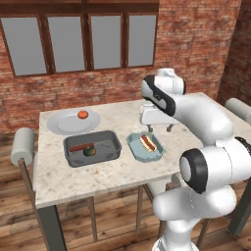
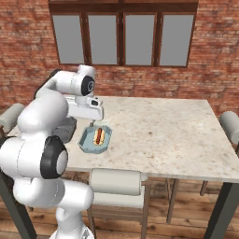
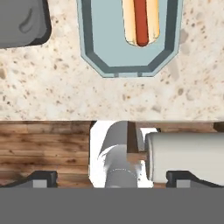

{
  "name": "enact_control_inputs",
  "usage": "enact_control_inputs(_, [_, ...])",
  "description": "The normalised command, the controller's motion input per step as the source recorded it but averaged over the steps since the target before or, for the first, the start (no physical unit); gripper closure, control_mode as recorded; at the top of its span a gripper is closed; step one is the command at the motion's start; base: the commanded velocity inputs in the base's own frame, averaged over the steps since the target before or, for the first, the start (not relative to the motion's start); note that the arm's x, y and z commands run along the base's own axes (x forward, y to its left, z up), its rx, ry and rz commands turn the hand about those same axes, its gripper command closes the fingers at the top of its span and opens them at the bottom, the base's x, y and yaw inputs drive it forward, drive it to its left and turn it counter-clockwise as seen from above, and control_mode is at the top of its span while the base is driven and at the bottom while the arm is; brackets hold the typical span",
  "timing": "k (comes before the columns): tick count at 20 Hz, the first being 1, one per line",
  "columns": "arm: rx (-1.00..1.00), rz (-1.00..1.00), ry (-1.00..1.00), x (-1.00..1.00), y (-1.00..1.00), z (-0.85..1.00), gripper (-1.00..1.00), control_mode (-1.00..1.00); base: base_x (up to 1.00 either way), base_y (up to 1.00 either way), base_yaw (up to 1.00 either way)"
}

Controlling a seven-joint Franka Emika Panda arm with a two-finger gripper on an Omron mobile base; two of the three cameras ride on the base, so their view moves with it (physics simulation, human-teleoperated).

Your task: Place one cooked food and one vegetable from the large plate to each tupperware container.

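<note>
A speckled, stone-like, matt surface is seen on the table top beneath the hand. The light-blue tub just ahead of the fingertips is rendered as smooth matt plastic, and the dark-grey tub beside it likewise. A smooth, slightly glossy skin is shown on the hot dog. Grained wood planks are seen on the floor behind the hand.

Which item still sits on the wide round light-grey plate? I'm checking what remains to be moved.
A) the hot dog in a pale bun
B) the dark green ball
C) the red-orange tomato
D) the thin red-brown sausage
C: the red-orange tomato lies on the wide round light-grey plate, the hot dog in a pale bun is in the light-blue tub, and the sausage and green ball are in the dark-grey tub.
</note>
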Motion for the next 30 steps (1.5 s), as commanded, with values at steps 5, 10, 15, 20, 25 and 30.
enact_control_inputs(5, [-0.05, 0.15, -0.03, -1.00, 0.03, 0.59, -1.00, -1.00, 0.00, 0.00, 0.00])
enact_control_inputs(10, [-0.15, 0.16, -0.07, -1.00, 0.04, 0.30, -1.00, -1.00, 0.00, 0.00, 0.00])
enact_control_inputs(15, [-0.08, 0.06, 0.04, -0.42, 0.09, -0.23, -1.00, -1.00, 0.00, 0.00, 0.00])
enact_control_inputs(20, [0.02, 0.00, -0.05, 0.00, 0.00, -0.07, -1.00, -1.00, 0.00, 0.00, 0.00])
enact_control_inputs(25, [0.12, 0.01, -0.13, 0.00, 0.07, -0.43, -1.00, -1.00, 0.00, 0.00, 0.00])
enact_control_inputs(30, [0.04, 0.01, -0.07, 0.01, 0.06, -0.11, -1.00, 1.00, 0.00, 0.00, 0.00])
